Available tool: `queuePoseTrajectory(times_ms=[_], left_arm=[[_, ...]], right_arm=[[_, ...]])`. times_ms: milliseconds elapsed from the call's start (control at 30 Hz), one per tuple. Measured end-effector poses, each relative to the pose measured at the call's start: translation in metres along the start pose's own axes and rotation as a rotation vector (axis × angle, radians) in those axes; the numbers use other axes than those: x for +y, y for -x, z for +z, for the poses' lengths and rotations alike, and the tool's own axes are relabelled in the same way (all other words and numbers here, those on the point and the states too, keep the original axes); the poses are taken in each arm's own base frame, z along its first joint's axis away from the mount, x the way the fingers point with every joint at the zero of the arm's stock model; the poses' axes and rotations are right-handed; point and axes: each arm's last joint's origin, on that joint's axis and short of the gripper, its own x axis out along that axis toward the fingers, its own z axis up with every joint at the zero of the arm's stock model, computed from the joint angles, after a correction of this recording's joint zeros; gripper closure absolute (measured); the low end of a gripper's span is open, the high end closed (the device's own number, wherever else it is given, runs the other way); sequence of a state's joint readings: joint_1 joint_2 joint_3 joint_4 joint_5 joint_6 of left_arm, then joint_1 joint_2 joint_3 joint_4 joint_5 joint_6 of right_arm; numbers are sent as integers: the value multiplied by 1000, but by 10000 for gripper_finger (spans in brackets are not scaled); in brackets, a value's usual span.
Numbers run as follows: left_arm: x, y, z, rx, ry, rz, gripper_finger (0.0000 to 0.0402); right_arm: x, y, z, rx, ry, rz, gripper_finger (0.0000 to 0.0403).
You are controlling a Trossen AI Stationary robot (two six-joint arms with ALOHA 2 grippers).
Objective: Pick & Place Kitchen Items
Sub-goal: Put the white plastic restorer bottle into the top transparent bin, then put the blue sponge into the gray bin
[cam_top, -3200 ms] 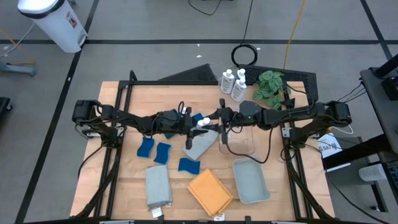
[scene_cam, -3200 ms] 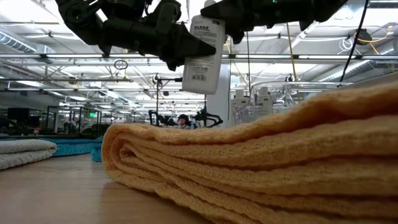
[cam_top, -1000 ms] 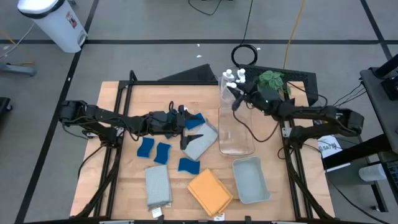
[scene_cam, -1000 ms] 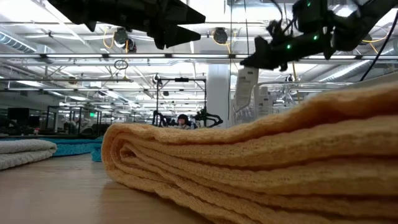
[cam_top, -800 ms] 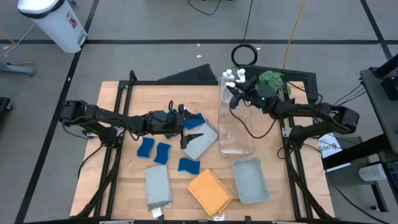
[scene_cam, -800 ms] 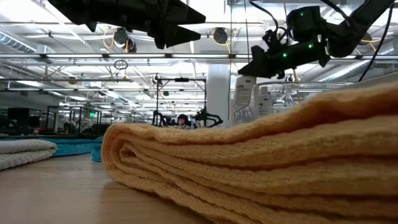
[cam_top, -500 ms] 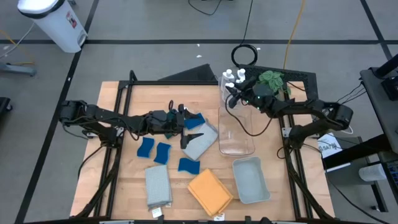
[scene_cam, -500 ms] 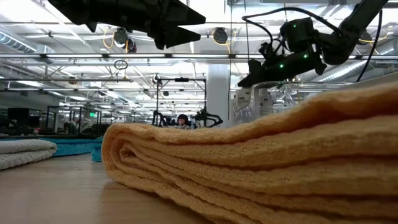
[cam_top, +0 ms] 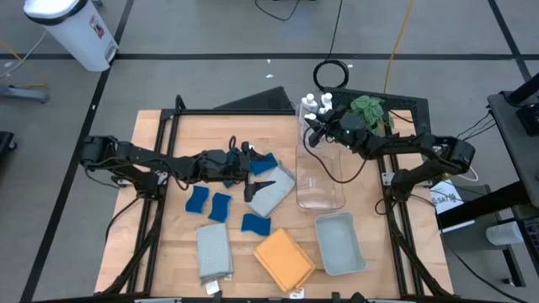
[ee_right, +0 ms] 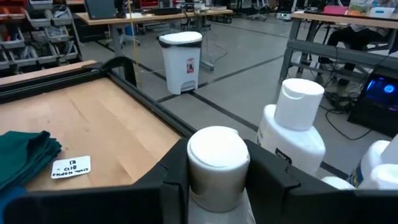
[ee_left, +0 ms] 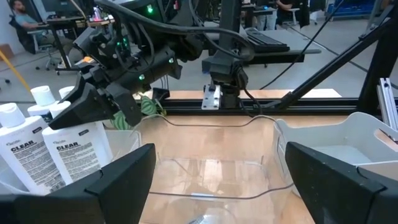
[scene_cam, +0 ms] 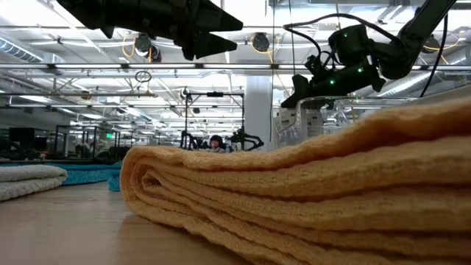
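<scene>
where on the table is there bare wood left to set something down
Bare wood: the far-left corner behind the left arm, and the near-left corner beside the grey cloth. Crowded: mid-table around the blue sponges, and the right side with clear bin and tray.

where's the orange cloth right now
In the high view the orange cloth lies at the table's near edge, between the grey cloth and the pale tray.

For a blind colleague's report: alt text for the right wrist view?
The right gripper clasps a white bottle at its cap. Three more white bottles stand beside it; a wooden table and a white bin lie beyond.
</scene>
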State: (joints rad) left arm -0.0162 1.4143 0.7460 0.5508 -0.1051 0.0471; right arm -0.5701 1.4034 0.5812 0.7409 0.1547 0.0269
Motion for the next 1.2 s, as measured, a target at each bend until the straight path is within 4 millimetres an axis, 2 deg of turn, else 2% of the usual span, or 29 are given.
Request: queuePoseTrajectory(times_ms=[333,500,633,733,867,967,1067,1200], left_arm=[[0,0,0,1,24,-1,39],[1,0,0,2,40,26,39],[-2,17,14,42,79,65,39],[-5,40,27,211,109,168,39],[-6,80,28,575,193,304,39],[-8,107,15,827,363,358,39],[-13,130,-8,1073,569,502,39],[-20,150,-36,1223,719,706,39]], right_arm=[[1,0,-1,2,-15,1,243],[1,1,7,-63,-45,8,222],[7,9,17,-106,15,30,206],[14,19,26,-132,74,56,193],[24,34,38,-164,114,102,178],[32,45,45,-192,128,140,172],[39,53,51,-226,122,174,170],[46,59,55,-248,118,211,173]])
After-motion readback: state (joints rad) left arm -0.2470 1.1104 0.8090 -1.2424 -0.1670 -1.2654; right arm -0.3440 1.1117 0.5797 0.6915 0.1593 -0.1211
